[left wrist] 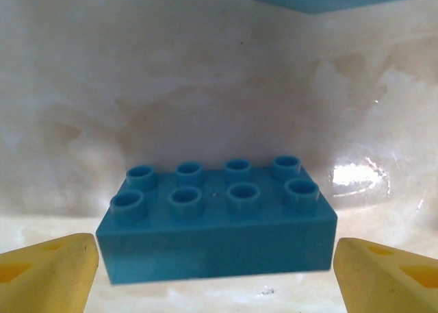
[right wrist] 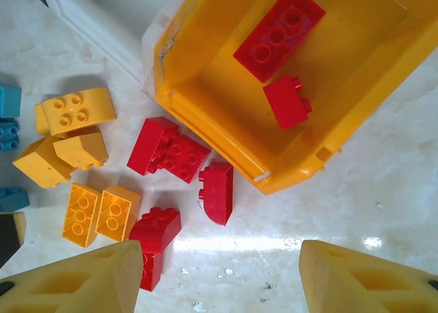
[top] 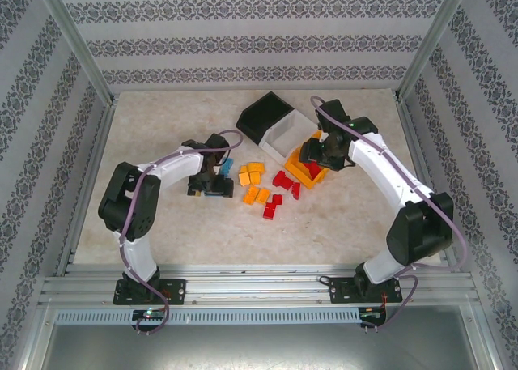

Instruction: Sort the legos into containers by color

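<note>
The legos (top: 252, 176) lie mostly unsorted; the left gripper (left wrist: 213, 258), wide open, flanks a blue brick (left wrist: 215, 224) and should close next, while the right gripper (right wrist: 220, 265) hangs wide, empty, over the orange-yellow bin (right wrist: 171, 59).

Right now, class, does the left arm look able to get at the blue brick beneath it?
Probably yes: the blue brick sits flat between the open left fingers, with nothing on top of it.
</note>
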Robot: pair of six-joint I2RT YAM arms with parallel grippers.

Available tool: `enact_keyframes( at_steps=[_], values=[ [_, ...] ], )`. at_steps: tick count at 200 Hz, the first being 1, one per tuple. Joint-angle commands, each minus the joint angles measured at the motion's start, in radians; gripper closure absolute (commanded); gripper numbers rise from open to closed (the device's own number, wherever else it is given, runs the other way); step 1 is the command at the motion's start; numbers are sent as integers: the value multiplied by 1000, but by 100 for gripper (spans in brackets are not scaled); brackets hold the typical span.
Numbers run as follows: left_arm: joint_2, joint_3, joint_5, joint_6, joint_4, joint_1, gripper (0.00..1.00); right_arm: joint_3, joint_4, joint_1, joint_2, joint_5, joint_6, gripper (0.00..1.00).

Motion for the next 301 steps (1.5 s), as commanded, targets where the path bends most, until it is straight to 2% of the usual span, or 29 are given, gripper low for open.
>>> enact_keyframes(
  at_steps=[1,36,91,141,185,217,250,301],
  values=[
    [26,35,-22,29,-7,-4,15,-21,-28,7,-37,0,18,38],
    [62,56,-27,32,3,-1,19,-55,-23,11,-58,-5,30,38],
    [61,57,-27,40,-17,4,40,-65,-8,26,-58,-7,46,38],
    [-21,98,4,-7,-86,10,39,-76,1,32,-53,-13,41,37],
    [-73,259,136,-107,-80,7,39,-159,26,1,-110,-32,43,37],
    [11,409,254,-214,22,1,39,-224,27,-17,-176,-33,50,37],
    [174,585,355,-335,129,-19,39,-284,37,-30,-244,-33,66,37],
    [430,887,415,-426,146,-98,38,-335,23,-66,-310,-33,64,37]
  ],
)
